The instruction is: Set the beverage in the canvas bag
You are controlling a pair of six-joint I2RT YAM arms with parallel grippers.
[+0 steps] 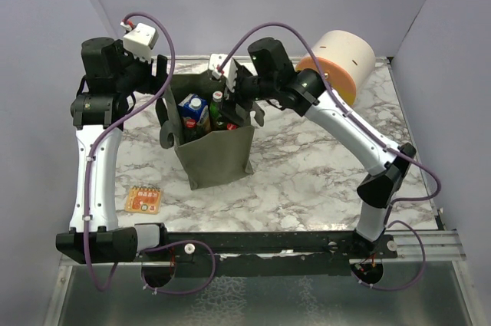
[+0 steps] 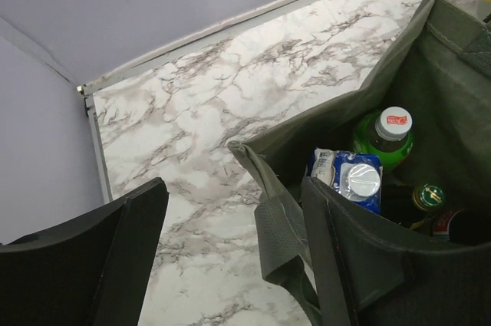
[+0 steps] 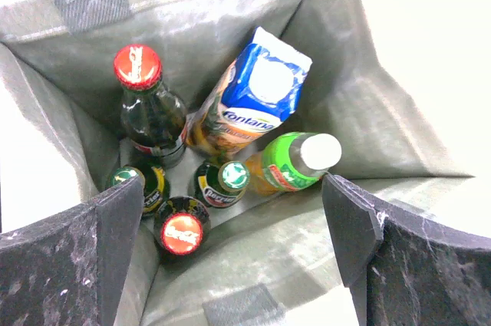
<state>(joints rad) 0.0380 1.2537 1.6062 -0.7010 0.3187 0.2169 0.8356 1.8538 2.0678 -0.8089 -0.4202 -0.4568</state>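
The olive-green canvas bag (image 1: pixel 219 153) stands upright mid-table, mouth open. Inside it are several beverages: a blue-and-white juice carton (image 3: pixel 257 92), a leaning green-labelled bottle with a white cap (image 3: pixel 295 161), a dark bottle with a red cap (image 3: pixel 138 69), a green-capped bottle (image 3: pixel 222 180) and another red-capped bottle (image 3: pixel 182 230). My right gripper (image 3: pixel 234 188) hangs open just above the bag's mouth, holding nothing. My left gripper (image 2: pixel 236 188) is open at the bag's left rim. The rim and a handle strap (image 2: pixel 280 226) lie between its fingers, close to the right finger (image 2: pixel 360 257).
A cream-and-orange cylinder (image 1: pixel 337 61) lies at the back right of the marble table (image 1: pixel 307 188). A small orange packet (image 1: pixel 143 200) rests near the front left. Lilac walls enclose the back and sides.
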